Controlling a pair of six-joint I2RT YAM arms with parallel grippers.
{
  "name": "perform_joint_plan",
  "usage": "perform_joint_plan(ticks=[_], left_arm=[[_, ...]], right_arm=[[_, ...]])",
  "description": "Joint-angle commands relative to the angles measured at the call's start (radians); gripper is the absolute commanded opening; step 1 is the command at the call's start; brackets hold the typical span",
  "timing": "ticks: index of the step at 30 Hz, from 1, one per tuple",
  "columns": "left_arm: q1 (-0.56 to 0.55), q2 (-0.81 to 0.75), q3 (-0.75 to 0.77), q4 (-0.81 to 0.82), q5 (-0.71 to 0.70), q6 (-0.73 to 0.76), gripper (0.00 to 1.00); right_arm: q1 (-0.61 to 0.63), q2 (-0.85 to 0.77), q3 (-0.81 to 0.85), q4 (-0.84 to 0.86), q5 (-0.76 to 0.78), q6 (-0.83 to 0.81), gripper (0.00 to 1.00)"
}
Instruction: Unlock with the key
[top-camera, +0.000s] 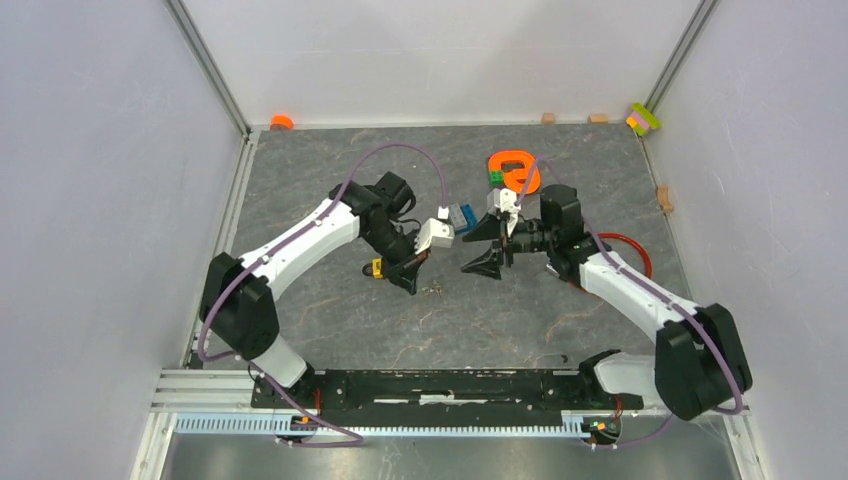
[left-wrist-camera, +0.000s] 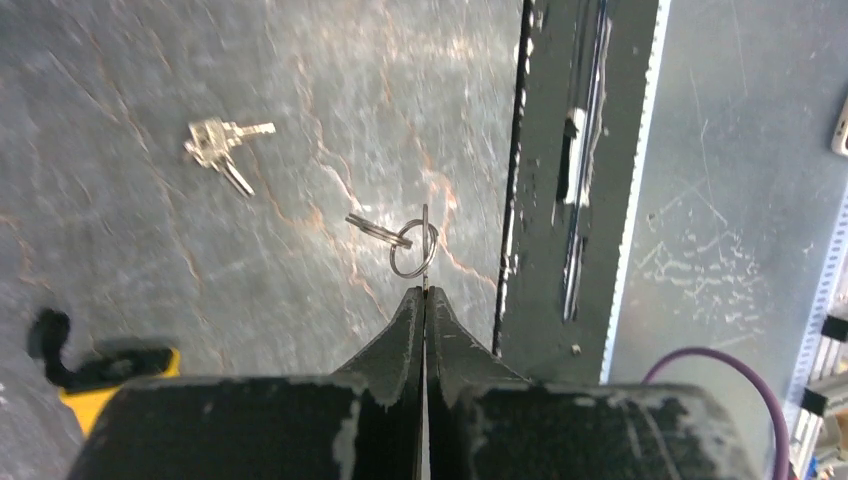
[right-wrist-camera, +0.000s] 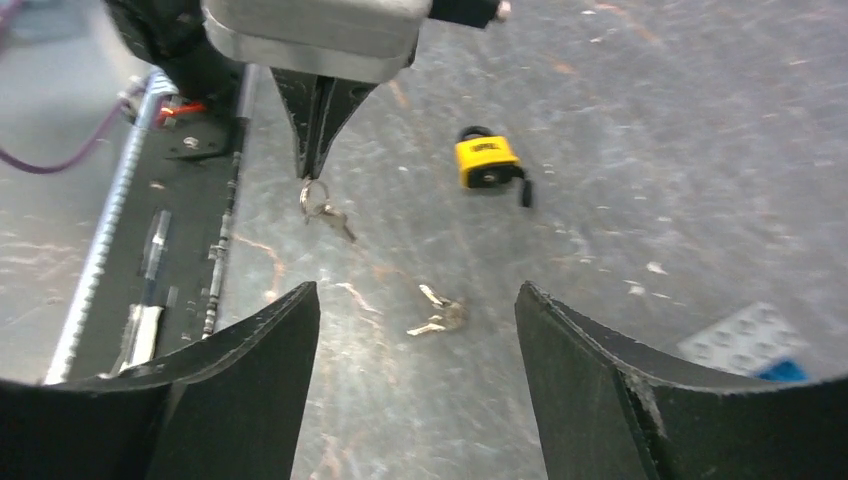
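My left gripper (left-wrist-camera: 425, 292) is shut on a thin silver key whose ring (left-wrist-camera: 413, 248) and a second key hang from its tips above the table. From the right wrist view this gripper (right-wrist-camera: 315, 170) points down with the ring and key (right-wrist-camera: 322, 208) dangling. Another small silver key bunch (left-wrist-camera: 220, 143) lies loose on the table, also in the right wrist view (right-wrist-camera: 437, 315). The yellow padlock (right-wrist-camera: 487, 160) lies on the table just left of the left gripper (top-camera: 412, 283). My right gripper (right-wrist-camera: 415, 295) is open and empty, facing the left gripper (top-camera: 478, 250).
An orange letter-shaped piece (top-camera: 515, 170) with a green brick (top-camera: 497, 177) lies at the back, a blue brick (top-camera: 462, 215) near the left wrist. A red cable (top-camera: 625, 245) loops under the right arm. The black base rail (top-camera: 430, 385) runs along the near edge.
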Motion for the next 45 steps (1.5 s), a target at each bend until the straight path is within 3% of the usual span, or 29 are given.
perform_joint_plan(ticks=[1, 5, 7, 10, 11, 12, 14, 17, 19, 22, 23, 26, 30, 34, 39, 45], left_arm=[[-0.035, -0.059, 0.025, -0.181, -0.111, 0.096, 0.02], [-0.115, -0.071, 0.044, -0.247, -0.288, 0.094, 0.02], [-0.139, -0.065, 0.06, -0.272, -0.345, 0.076, 0.02], [-0.182, -0.045, 0.069, -0.32, -0.471, 0.045, 0.02], [-0.187, -0.024, 0.076, -0.352, -0.502, 0.037, 0.02], [-0.191, -0.009, 0.084, -0.363, -0.542, 0.017, 0.02], [-0.195, 0.005, 0.081, -0.37, -0.594, -0.003, 0.02], [-0.197, 0.046, 0.105, -0.432, -0.645, -0.022, 0.02], [-0.197, 0.067, 0.126, -0.464, -0.655, -0.041, 0.02], [-0.213, 0.104, 0.139, -0.522, -0.692, -0.063, 0.02], [-0.221, 0.118, 0.137, -0.537, -0.723, -0.077, 0.02], [-0.263, 0.141, 0.115, -0.559, -0.87, -0.115, 0.02], [-0.297, 0.169, 0.107, -0.561, -1.027, -0.143, 0.02], [-0.322, 0.195, 0.105, -0.561, -1.034, -0.13, 0.02], [-0.342, 0.238, 0.016, -0.56, -1.142, -0.134, 0.02], [-0.342, 0.203, 0.081, -0.561, -1.183, -0.131, 0.02]], right_arm=[[0.02, 0.081, -0.09, 0.376, -0.183, 0.246, 0.78], [0.078, 0.208, -0.149, 0.769, -0.235, 0.554, 0.81], [0.105, 0.285, -0.188, 1.067, -0.232, 0.783, 0.82], [0.118, 0.449, -0.193, 1.752, -0.214, 1.306, 0.82], [0.118, 0.522, -0.155, 1.882, -0.212, 1.446, 0.82], [0.122, 0.559, -0.129, 1.885, -0.226, 1.472, 0.83], [0.119, 0.567, -0.142, 1.872, -0.209, 1.431, 0.83], [0.109, 0.535, -0.172, 1.687, -0.173, 1.292, 0.81], [0.1, 0.44, -0.202, 1.379, -0.116, 1.071, 0.81], [0.122, 0.259, -0.177, 0.652, 0.072, 0.527, 0.84], [0.13, 0.221, -0.181, 0.559, 0.122, 0.446, 0.85], [0.115, 0.171, -0.251, 0.655, 0.134, 0.52, 0.85], [0.075, 0.147, -0.244, 0.572, 0.143, 0.449, 0.84], [-0.006, 0.099, -0.269, 0.531, 0.144, 0.4, 0.84], [-0.067, -0.016, -0.286, 0.391, 0.171, 0.266, 0.83], [-0.08, -0.071, -0.294, 0.356, 0.186, 0.215, 0.84]])
